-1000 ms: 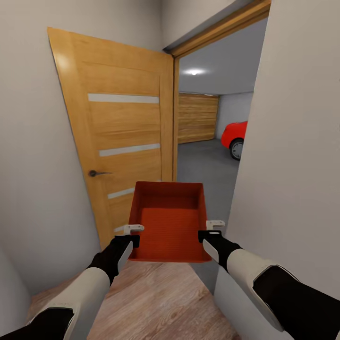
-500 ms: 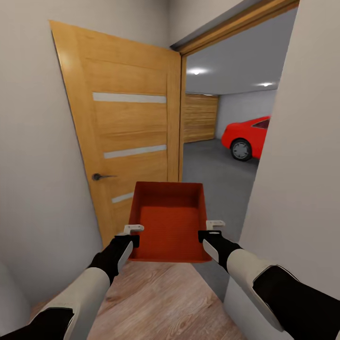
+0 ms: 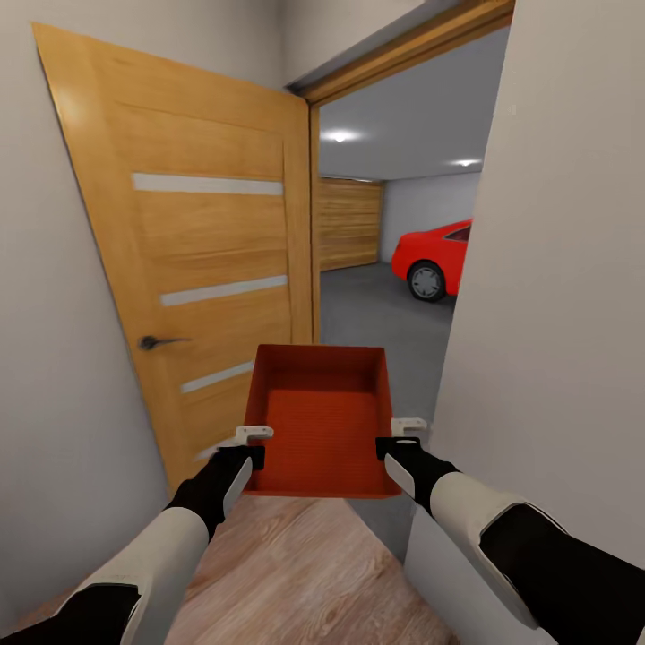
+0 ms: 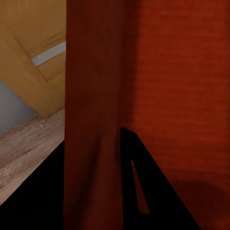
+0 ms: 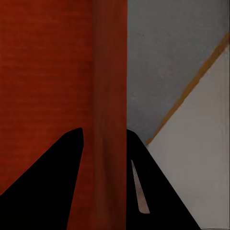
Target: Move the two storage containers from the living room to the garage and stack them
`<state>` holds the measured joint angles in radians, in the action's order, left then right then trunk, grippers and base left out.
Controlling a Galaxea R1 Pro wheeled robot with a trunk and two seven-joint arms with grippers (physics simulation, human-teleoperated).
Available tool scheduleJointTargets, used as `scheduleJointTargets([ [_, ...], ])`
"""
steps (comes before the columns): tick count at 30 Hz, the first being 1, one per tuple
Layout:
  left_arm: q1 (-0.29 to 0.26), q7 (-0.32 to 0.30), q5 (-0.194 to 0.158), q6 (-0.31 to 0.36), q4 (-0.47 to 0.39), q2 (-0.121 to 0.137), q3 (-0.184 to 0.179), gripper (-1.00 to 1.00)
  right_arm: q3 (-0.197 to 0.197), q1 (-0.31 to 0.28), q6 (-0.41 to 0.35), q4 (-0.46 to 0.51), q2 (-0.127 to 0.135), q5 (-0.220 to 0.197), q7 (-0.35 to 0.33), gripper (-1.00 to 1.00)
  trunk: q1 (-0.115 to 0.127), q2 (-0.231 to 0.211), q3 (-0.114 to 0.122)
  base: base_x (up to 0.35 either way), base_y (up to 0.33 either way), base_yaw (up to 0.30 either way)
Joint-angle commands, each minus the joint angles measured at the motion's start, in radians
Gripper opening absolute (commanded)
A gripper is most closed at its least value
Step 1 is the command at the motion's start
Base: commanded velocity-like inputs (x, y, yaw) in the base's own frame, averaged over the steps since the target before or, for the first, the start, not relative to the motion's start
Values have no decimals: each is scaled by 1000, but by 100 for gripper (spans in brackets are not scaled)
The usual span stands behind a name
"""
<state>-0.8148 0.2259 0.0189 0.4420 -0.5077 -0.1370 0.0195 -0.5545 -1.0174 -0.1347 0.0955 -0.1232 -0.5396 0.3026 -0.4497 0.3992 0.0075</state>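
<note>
1. The wooden door (image 3: 197, 269) stands open to the left of the storage container (image 3: 322, 421). Compared with half a second ago, the door and the red car (image 3: 434, 255) sit further left in the head view. The camera has turned; the container has not moved between the arms.
2. The left end effector (image 3: 248, 445) is clamped on the container's left wall, one finger (image 4: 139, 191) inside.
3. The container is held in the air at the doorway, before the grey garage floor (image 3: 381, 313). It looks light, with thin walls that may flex, so a grip on both long rims is best.
4. The right end effector (image 3: 400, 437) is clamped on the right wall.
</note>
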Motion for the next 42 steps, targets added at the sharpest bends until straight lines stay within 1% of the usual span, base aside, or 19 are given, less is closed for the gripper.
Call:
scheduleJointTargets([
  [1, 0, 3, -30, 2, 2, 0, -2, -100, -44, -1, 1, 4, 2, 23, 6, -100, 0, 1, 0, 0, 0, -235],
  [7, 0, 3, -30, 3, 2, 0, -3, -100, -44, -1, 1, 4, 2, 23, 6, -100, 0, 1, 0, 25, 22, -91],
  [16, 0, 3, -30, 3, 2, 0, -3, -100, -44, 0, 1, 4, 2, 23, 6, -100, 0, 1, 0, 146, 178, -4],
  [42, 0, 4, -30, 2, 0, 0, -3, -100, -43, -1, 1, 4, 2, 23, 6, -100, 0, 1, 0, 4, 3, 0],
])
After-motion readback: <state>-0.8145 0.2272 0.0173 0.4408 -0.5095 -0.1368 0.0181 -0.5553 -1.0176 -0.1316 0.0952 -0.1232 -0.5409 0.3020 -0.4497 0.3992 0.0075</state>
